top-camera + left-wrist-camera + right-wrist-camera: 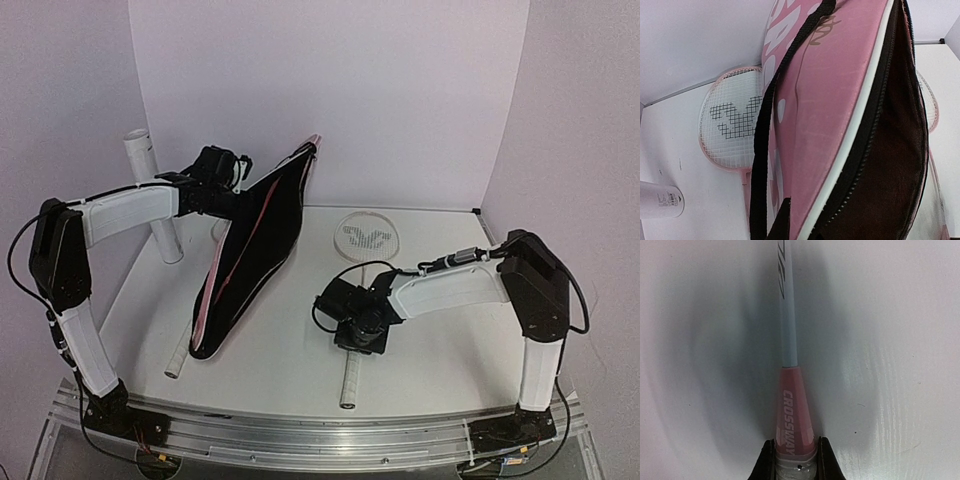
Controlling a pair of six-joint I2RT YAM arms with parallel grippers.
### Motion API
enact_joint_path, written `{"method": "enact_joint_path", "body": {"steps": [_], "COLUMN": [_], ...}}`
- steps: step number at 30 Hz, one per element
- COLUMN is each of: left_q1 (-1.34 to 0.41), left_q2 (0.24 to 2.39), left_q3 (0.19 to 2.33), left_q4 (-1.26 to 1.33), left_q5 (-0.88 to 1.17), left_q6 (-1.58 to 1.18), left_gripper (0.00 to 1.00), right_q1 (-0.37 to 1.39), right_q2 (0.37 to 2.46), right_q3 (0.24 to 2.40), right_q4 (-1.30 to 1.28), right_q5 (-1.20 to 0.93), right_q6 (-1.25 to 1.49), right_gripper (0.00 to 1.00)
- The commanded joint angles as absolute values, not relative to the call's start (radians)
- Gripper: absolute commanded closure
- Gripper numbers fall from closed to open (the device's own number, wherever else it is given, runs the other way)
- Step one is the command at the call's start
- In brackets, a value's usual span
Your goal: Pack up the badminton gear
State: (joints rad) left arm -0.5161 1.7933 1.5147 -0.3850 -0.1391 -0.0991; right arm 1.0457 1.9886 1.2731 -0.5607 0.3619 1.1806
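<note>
The pink bag (255, 245) hangs tilted over the table's left half, its mouth open and its dark lining (890, 150) showing. My left gripper (222, 172) is shut on the bag's upper edge and holds it up; one dark finger (776, 225) shows against the pink cloth. One racket (366, 237) lies right of centre. My right gripper (362, 330) is shut on its handle just below the pink cone (792, 410), with fingers (769, 462) on both sides. A second racket (732, 122) lies under the bag, its handle (180, 350) sticking out. No shuttlecocks show.
A tall white tube (150, 190) stands at the back left beside the left arm; it also shows in the left wrist view (660, 201). The bag's black strap (762, 150) hangs down its outer side. White walls close in the back and sides.
</note>
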Motion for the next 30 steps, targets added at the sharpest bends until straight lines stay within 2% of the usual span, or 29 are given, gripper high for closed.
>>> {"method": "enact_joint_path", "body": {"steps": [1, 8, 21, 30], "left_q1": [-0.559, -0.572, -0.584, -0.620], "left_q2": [1.823, 2.010, 2.105, 2.168], "left_q3": [1.502, 1.743, 1.792, 1.810], "left_q4": [-0.294, -0.464, -0.438, -0.402], "left_q5": [-0.171, -0.237, -0.264, -0.274], "left_q6": [-0.094, -0.182, -0.225, -0.251], "left_gripper": [1.00, 1.00, 1.00, 1.00], "right_q1": [1.060, 1.070, 1.137, 1.221], "right_q2": [1.897, 1.698, 1.563, 1.474], "right_q3": [1.261, 1.185, 1.080, 1.078], "right_q4": [-0.724, -0.772, -0.823, -0.824], "right_q5": [0.444, 0.525, 0.517, 0.670], "right_q6": [1.181, 1.125, 1.166, 1.236], "right_gripper": [1.00, 1.00, 1.00, 1.00]}}
